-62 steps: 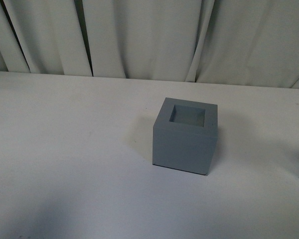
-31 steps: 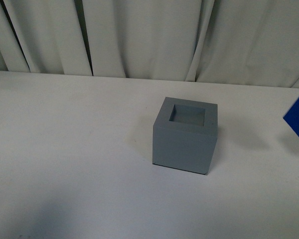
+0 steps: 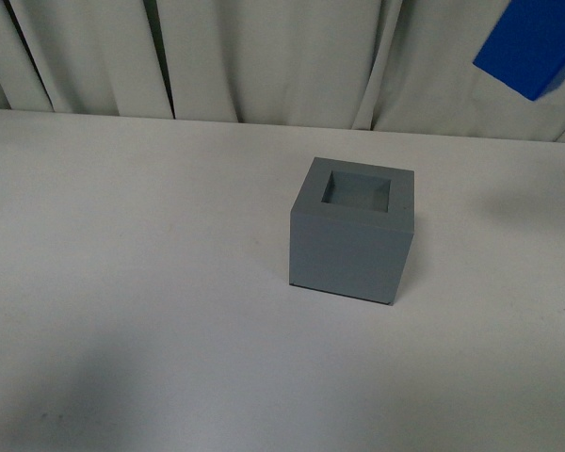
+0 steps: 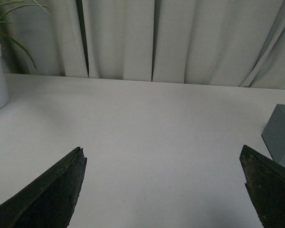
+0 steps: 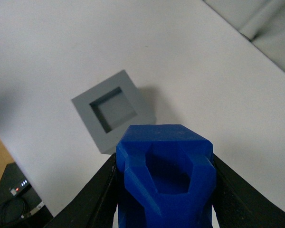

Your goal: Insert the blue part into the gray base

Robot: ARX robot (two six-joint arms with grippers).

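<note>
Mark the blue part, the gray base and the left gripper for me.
blue part (image 5: 165,178): right wrist view, on its handle end.
gray base (image 3: 348,256): front view, on its front face.
left gripper (image 4: 161,150): left wrist view, in the open gap midway between its fingertips.

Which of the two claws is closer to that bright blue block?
Right. The right gripper grips the blue part on both sides; the left gripper hangs open over the table, well away from it.

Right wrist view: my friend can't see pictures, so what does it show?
The blue part is gripped between the right gripper's two black fingers, filling the near view. Past it the gray base sits on the white table, its square recess empty.
</note>
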